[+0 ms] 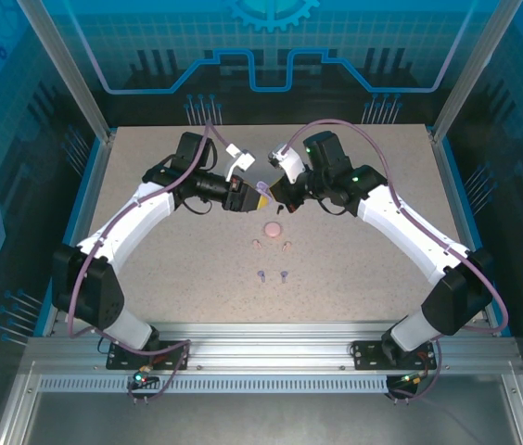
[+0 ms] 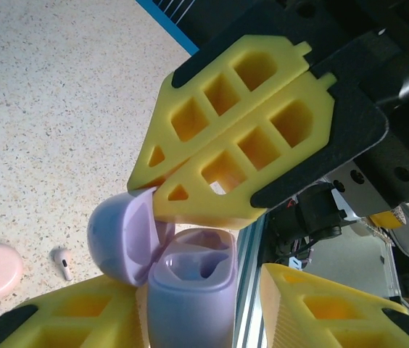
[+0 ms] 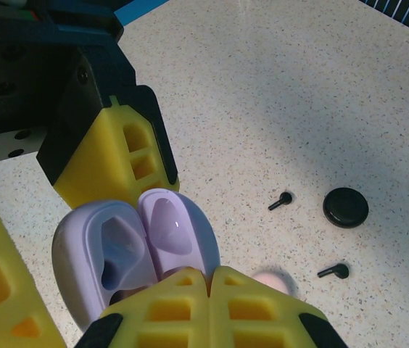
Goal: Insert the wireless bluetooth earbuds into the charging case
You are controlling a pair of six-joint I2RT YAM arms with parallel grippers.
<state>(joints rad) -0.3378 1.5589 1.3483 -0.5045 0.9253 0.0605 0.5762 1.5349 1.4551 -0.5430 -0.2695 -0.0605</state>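
Open lilac case (image 2: pixel 190 304) bracketed — not yet clamped
Around its body the left gripper (image 2: pixel 203 279) is spread, one finger clear; the right gripper (image 2: pixel 164 185), pressed together, is set at the lid (image 2: pixel 121 235).

Earbuds (image 1: pixel 261 275) on table (image 1: pixel 169 278), before case (image 2: pixel 190 304)

Open lilac case (image 2: pixel 190 293) sits between parted jaws of left gripper (image 2: pixel 197 322); right gripper (image 2: pixel 143 197), jaws closed, seemingly pinches its lid (image 2: pixel 121 239).
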